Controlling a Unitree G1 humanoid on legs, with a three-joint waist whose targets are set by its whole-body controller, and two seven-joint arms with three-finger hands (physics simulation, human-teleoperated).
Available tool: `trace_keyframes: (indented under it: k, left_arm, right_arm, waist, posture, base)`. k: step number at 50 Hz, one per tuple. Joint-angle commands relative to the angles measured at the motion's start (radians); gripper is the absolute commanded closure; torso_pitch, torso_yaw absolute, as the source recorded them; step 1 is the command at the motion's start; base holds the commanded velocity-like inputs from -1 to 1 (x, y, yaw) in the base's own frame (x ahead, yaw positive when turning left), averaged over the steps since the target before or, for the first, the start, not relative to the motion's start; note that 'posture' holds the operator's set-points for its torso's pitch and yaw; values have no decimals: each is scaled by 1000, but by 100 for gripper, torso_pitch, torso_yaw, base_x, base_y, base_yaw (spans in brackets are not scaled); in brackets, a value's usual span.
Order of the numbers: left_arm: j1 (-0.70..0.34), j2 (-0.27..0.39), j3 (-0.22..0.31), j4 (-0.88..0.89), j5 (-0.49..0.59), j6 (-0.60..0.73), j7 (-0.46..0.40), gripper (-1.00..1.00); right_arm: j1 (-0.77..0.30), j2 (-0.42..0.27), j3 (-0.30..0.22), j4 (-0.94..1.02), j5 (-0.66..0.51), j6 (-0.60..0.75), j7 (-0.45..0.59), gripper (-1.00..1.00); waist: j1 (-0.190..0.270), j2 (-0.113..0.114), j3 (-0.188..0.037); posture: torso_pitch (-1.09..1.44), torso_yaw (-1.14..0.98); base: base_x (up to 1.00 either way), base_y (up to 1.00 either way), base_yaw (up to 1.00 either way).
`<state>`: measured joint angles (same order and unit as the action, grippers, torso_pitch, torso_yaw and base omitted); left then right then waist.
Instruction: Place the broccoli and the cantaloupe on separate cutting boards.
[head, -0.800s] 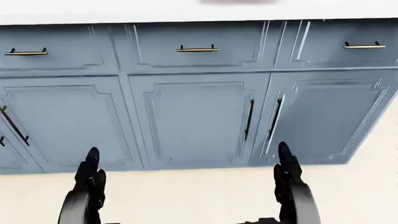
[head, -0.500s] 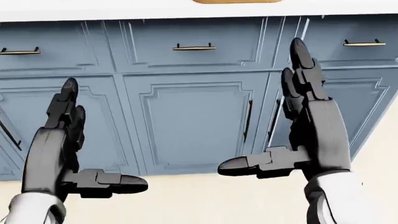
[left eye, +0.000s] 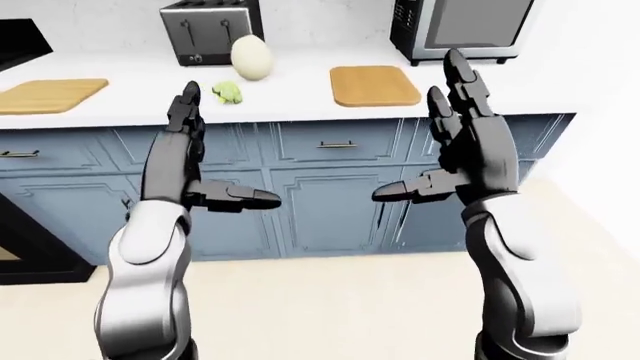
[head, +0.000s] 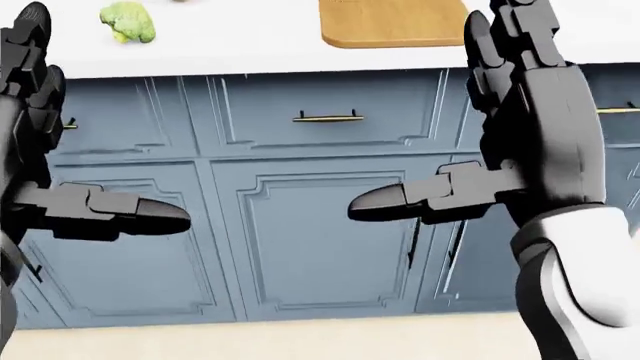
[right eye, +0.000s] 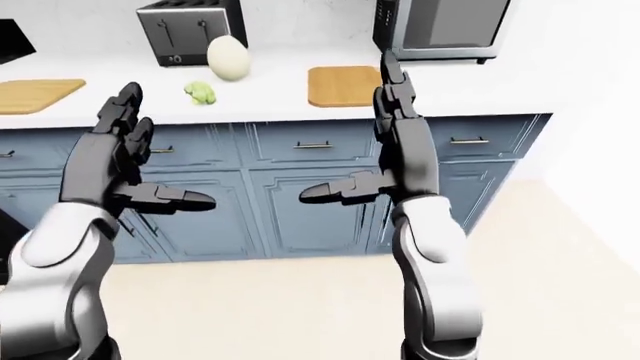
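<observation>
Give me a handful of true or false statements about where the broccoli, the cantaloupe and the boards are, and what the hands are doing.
1. The broccoli lies on the bare counter, on no board. True.
2. The cantaloupe is held in the right hand. False: it stands on the counter by the toaster.
3. Both hands are open and empty. True: the left hand and the right are raised with fingers spread.
4. Only one cutting board is in view. False: the left board and the right board both lie on the counter.
5. The right board carries the broccoli. False: it is bare.
</observation>
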<state>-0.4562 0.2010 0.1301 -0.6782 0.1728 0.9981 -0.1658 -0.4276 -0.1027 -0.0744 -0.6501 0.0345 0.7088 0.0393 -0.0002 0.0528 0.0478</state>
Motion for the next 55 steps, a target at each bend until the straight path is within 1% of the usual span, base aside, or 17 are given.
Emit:
trace_keyframes:
  k: [1,3,9,12,13,14,17,23,26,27,28,40,49,51,53,54,55]
  left_arm:
    - [-23,1,0,-30,11,-14,0,-100]
    - [-19,4,4,-43,14,-5,-6,-100]
    - [-5,7,15,-55,21,2,-10,-100]
    - [0,10,22,-67,22,7,-13,-100]
    - [1,10,17,-62,24,5,-12,-100]
    - [0,9,17,-60,24,3,-13,-100]
    - [1,9,13,-58,28,3,-14,-100]
    - [-16,36,31,-95,44,57,-37,-100]
    - [-14,37,31,-103,49,61,-43,-100]
    - [-15,38,31,-105,51,63,-44,-100]
    - [-14,38,33,-110,52,67,-45,-100]
    - [-11,58,49,-154,64,110,-70,-100]
    - [0,60,49,-159,70,113,-77,-100]
    - [-3,65,56,-166,73,124,-83,-100]
    - [-2,66,59,-169,75,126,-84,-100]
    - [-2,68,59,-172,75,129,-87,-100]
    - [-1,68,59,-175,76,130,-88,-100]
  right_arm:
    - [-25,-7,-4,-22,0,-19,-4,-100]
    - [-4,-4,4,-18,-5,-45,2,-100]
    - [-2,-2,7,-5,-19,-60,9,-100]
    - [4,5,14,-11,-24,-58,11,-100]
    - [-25,1,7,-23,-21,-18,10,-100]
    - [-17,3,10,-23,-21,-26,11,-100]
    - [-4,2,16,-21,-26,-42,17,-100]
    - [-9,1,21,-24,-45,-39,31,-100]
    - [-17,4,26,-26,-56,-33,39,-100]
    - [-20,5,31,-31,-60,-31,41,-100]
    - [-22,9,29,-30,-59,-35,44,-100]
    - [-23,4,23,-27,-70,-41,56,-100]
    - [-16,9,25,-19,-74,-55,60,-100]
    - [-19,9,29,-20,-76,-55,62,-100]
    - [-37,6,25,-21,-77,-34,64,-100]
    - [-32,7,27,-21,-78,-39,64,-100]
    - [-42,5,27,-28,-79,-23,65,-100]
  waist:
    - [-1,15,-21]
    - [1,26,-14]
    - [15,-47,-12]
    - [17,-123,-36]
    - [3,-86,-22]
    - [10,-105,-19]
    - [-1,-99,-26]
    - [-15,-33,-14]
    - [-14,50,-79]
    - [-3,22,-42]
    - [-5,37,-28]
    - [19,-98,-54]
    - [-3,-48,-23]
    - [-7,-13,-24]
    - [-7,62,-50]
    - [-2,14,-43]
    - [-5,28,-41]
  posture:
    - [0,0]
    - [0,0]
    - [0,0]
    - [0,0]
    - [0,0]
    - [0,0]
    - [0,0]
    - [0,0]
    - [0,0]
    - [0,0]
    - [0,0]
    - [0,0]
    - [0,0]
    - [0,0]
    - [0,0]
    - [0,0]
    - [0,0]
  base:
    - [30,0,0]
    - [30,6,0]
    - [30,12,0]
    - [30,12,0]
    - [30,12,0]
    - [30,12,0]
    - [30,13,0]
    - [29,13,0]
    - [12,14,0]
    - [10,13,0]
    - [8,14,0]
    - [6,10,0]
    - [6,9,0]
    - [5,9,0]
    - [3,9,0]
    - [2,9,0]
    - [3,9,0]
